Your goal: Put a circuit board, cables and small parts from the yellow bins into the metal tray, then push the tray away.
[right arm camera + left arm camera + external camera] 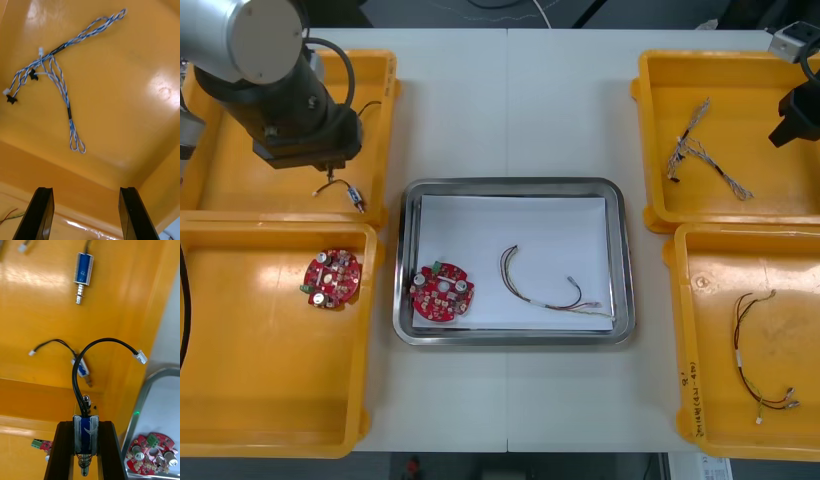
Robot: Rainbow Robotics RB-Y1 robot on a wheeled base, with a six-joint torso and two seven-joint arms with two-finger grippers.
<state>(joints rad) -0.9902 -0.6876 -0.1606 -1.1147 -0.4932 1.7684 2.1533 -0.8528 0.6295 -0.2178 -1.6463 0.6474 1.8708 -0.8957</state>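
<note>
Yellow bins [740, 90]: left pincer [86, 424] tight on small metal part [85, 437], right pincer [85, 191] apart, half-cropped.

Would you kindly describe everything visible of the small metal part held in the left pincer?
The small metal part has a blue body, a shiny plunger with a spring at one end, and a black lead arching from the other to a white connector. It is clamped lengthwise in the left pincer, held over the far left yellow bin.
</note>
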